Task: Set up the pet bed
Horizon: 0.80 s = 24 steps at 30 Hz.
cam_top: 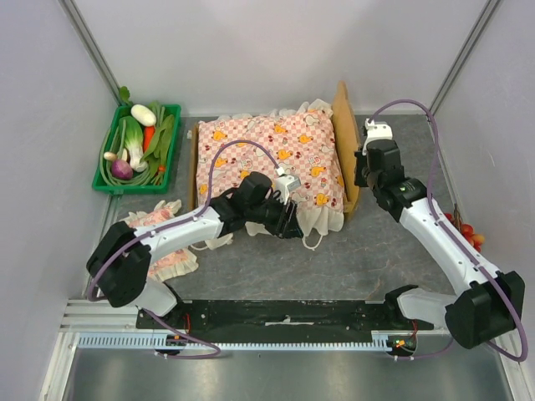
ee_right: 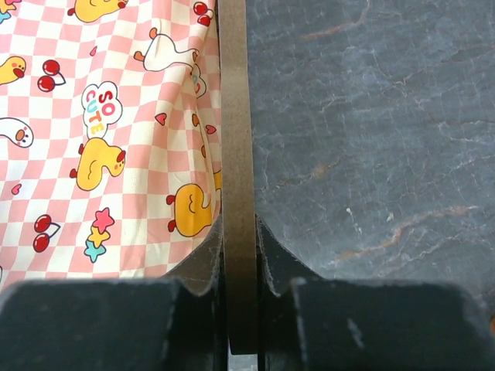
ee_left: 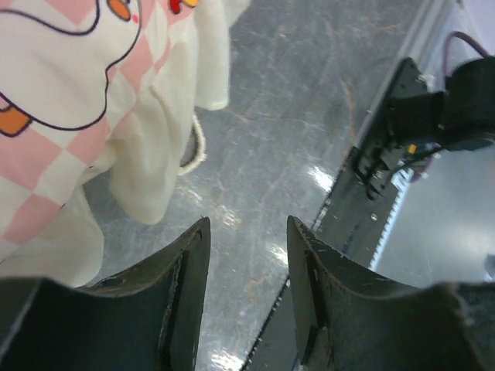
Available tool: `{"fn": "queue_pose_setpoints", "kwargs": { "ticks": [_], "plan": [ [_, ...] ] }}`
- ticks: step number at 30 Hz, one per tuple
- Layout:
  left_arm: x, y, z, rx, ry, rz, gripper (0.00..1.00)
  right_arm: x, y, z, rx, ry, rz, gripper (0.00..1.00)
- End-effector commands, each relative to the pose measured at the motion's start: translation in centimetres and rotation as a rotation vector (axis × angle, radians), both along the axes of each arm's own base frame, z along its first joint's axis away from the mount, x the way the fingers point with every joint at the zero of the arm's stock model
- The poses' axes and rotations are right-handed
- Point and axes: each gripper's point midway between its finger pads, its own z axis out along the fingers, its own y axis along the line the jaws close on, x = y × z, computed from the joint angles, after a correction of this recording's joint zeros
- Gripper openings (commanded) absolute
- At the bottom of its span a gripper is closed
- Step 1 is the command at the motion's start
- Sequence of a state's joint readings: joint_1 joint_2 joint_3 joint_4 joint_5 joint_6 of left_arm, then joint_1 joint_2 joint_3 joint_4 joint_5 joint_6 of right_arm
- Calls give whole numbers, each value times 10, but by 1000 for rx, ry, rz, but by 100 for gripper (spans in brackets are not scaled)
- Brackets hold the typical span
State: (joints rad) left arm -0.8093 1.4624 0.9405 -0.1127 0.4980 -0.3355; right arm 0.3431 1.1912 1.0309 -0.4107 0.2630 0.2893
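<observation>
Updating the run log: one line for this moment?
right gripper: shut on pet bed headboard | left gripper: open, beside mattress frill | pillow: off bed

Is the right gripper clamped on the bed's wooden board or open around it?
Shut: right gripper fingers press both faces of the pet bed board, no gap.

Mattress (cam_top: pixel 267 154) lying on the pet bed (cam_top: pixel 344 117) in the middle of the table (cam_top: pixel 334 259), crate of vegetables (cam_top: pixel 138 149) sitting at the bed's left, pillow (cam_top: pixel 173 261) lying in front of the crate.
</observation>
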Motion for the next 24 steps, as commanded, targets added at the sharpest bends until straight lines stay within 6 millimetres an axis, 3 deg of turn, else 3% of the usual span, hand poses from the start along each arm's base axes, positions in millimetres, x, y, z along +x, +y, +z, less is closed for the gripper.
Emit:
{"fn": "queue_pose_setpoints", "kwargs": {
  "ticks": [1, 4, 6, 10, 16, 19, 24],
  "plan": [
    [28, -9, -5, 28, -33, 90, 50, 36, -15, 30, 60, -160, -151, 0],
    [42, -11, -3, 42, -55, 130, 50, 48, -15, 32, 70, -150, -140, 0],
    [47, -14, 3, 29, -73, 142, 50, 50, -4, 38, 107, -153, -75, 0],
    [55, -8, 18, 12, -125, 195, 49, 45, 8, 79, 174, -226, -1, 0],
    [49, 0, 33, -50, -165, 213, 48, 34, 22, 139, 240, -291, 86, 0],
    [44, -2, 40, -85, -181, 191, 48, 33, 27, 157, 269, -309, 105, 0],
    [30, 1, 36, -115, -165, 177, 47, 36, 28, 165, 275, -310, 100, 0]
  ]
}}
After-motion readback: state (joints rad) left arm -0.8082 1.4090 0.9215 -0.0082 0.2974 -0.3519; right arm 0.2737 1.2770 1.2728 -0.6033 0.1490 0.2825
